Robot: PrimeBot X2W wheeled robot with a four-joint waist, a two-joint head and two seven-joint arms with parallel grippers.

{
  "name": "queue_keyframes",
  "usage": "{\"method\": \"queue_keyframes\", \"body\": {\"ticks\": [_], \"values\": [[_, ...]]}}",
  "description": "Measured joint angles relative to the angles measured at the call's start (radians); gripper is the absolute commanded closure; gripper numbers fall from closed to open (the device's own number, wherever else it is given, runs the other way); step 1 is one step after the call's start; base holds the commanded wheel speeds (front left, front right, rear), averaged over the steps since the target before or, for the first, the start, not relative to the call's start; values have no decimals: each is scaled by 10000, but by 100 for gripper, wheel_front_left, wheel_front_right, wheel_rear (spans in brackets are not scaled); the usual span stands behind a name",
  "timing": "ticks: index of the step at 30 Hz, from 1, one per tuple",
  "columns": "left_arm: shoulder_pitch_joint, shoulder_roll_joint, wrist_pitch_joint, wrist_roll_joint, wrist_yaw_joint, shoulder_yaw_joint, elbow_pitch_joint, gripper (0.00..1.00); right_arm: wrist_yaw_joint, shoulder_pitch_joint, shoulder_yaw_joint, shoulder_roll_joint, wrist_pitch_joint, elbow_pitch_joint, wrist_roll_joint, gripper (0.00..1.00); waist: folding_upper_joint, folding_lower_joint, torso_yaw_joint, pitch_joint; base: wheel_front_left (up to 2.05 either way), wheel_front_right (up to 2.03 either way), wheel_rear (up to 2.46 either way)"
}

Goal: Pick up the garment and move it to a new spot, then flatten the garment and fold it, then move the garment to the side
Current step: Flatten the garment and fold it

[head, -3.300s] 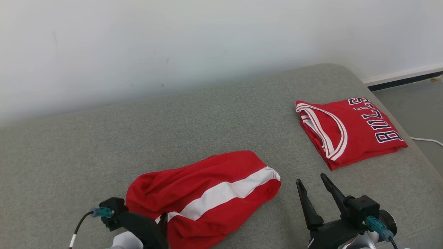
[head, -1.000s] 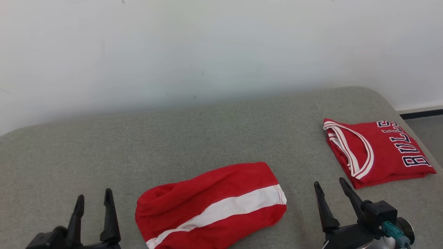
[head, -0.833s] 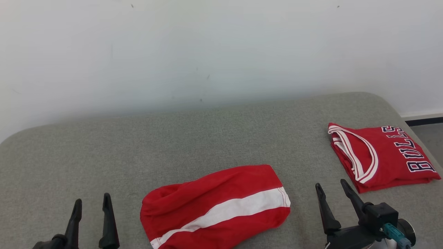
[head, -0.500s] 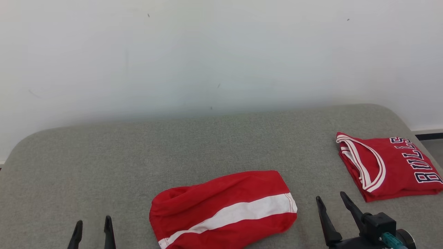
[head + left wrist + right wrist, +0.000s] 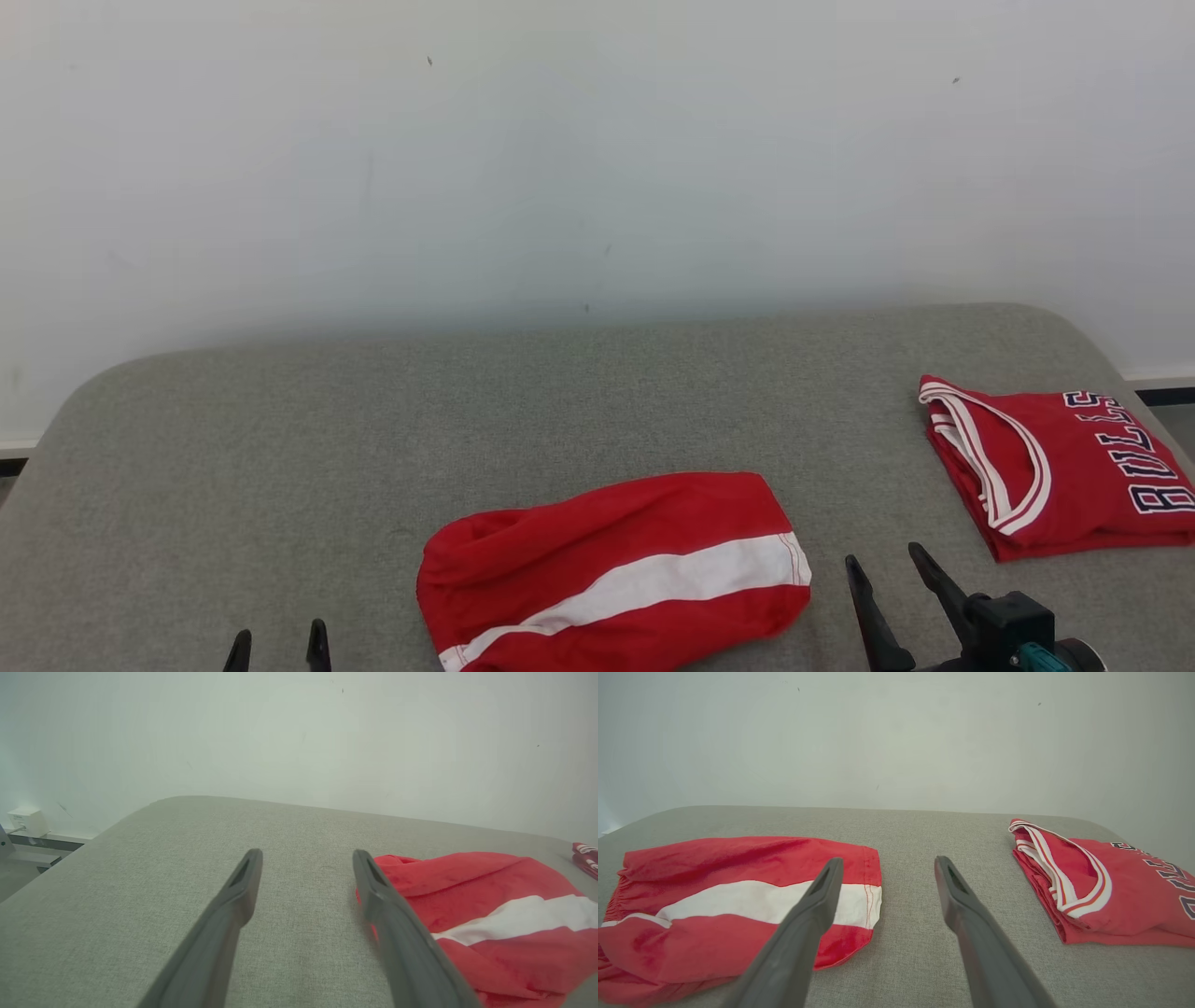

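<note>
Red shorts (image 5: 607,523), left wrist view's white box (image 5: 27,820)

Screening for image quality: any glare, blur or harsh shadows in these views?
Head view: soft, even light, jersey lettering crisp. Left wrist view: fingers slightly soft near the lens. Right wrist view: no glare, faint shadow under the shorts.

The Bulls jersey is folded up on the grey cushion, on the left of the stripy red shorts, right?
Not quite. The Bulls jersey is folded on the grey cushion, but on the right of the stripy red shorts, as the head view shows.
</note>
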Motion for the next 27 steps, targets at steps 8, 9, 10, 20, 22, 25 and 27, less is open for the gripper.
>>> {"method": "queue_keyframes", "body": {"ticks": [8, 9, 10, 20, 22, 25, 27], "values": [[-12, -142, 0, 111, -88, 25, -6, 0, 0, -1, 29, 130, -46, -6, 6, 0, 0, 0, -52, 35, 0, 0, 0], [-12, -159, 0, 155, -88, 19, -8, 0, 0, -1, 25, 130, -48, -6, 6, 0, 0, 0, -53, 45, 0, 0, 0], [-12, -182, 0, 171, -92, 10, -8, 0, 0, -1, 27, 132, -48, -6, 6, 0, 0, 0, -53, 55, 0, 0, 0], [-131, -314, 59, 136, -301, -633, 481, 0, 0, -425, 203, 127, 217, 113, 228, 0, 0, 0, -8, 221, 0, 0, 0], [-341, -345, 255, -86, -445, -884, 702, 0, 0, -678, 408, 69, 658, 311, 391, 0, 0, 1, 0, 295, 0, 0, 0], [-566, -384, 502, -173, -514, -1110, 1016, 0, -2, -999, 573, 31, 1258, 564, 585, 0, 0, 0, 4, 386, 0, 0, 0], [-825, -401, 757, -230, -535, -1342, 1363, 0, 0, -1372, 792, -21, 1724, 794, 802, 0, 0, 0, 6, 494, 0, 0, 0]]}}
